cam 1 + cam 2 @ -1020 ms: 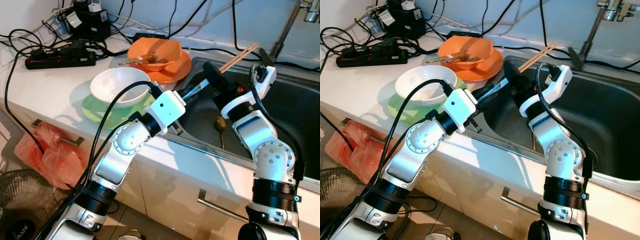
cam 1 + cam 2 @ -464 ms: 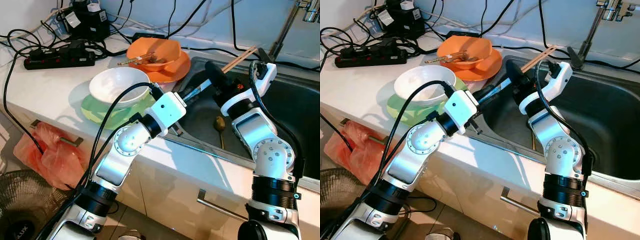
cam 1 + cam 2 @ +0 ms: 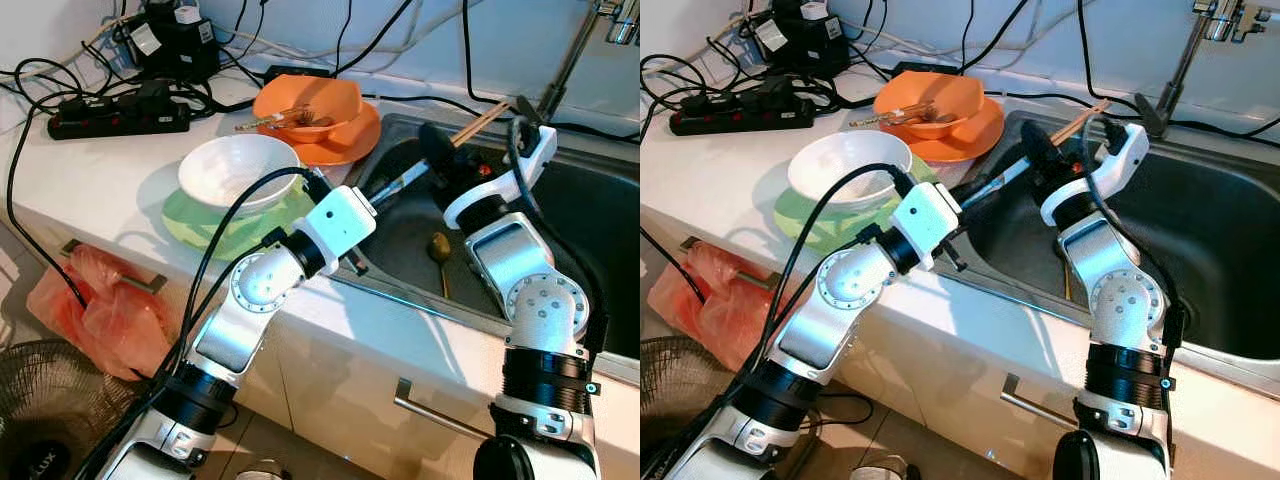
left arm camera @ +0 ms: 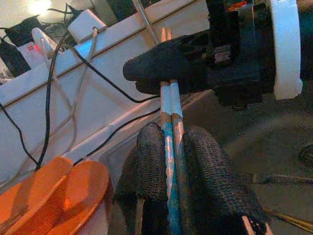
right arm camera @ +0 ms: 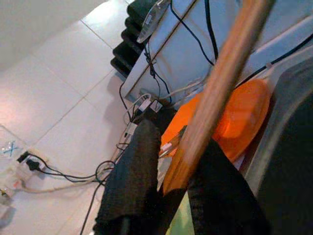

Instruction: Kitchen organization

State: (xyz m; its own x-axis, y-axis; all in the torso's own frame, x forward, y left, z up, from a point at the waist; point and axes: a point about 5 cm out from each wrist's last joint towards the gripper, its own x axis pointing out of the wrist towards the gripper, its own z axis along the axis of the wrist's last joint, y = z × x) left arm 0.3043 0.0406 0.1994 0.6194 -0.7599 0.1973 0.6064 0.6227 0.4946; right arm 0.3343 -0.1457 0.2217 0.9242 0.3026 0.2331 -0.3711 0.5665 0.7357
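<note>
A pair of chopsticks (image 3: 470, 127) slants over the far-left corner of the steel sink (image 3: 590, 215), held at both ends. The left gripper (image 4: 171, 147) is closed on the lower, blue-patterned ends, and the right gripper (image 3: 436, 152) is closed around the shafts further up. On the white counter (image 3: 100, 175) to the left sit a white bowl (image 3: 235, 170) on a green plate (image 3: 215, 228), and an orange bowl (image 3: 310, 100) on an orange plate (image 3: 345, 145).

Head views: bright, sharp, even daylight on the white surface (image 3: 110, 170) | soft shadows beside the white bowl (image 3: 238, 170); sink (image 3: 590, 215) basin dark | left wrist view: dim, bluish, grainy, glare spot by the wall | right wrist view: chopsticks (image 5: 220, 83) blurred close-up, background sharper, pincer fingers (image 5: 129, 181) black
</note>
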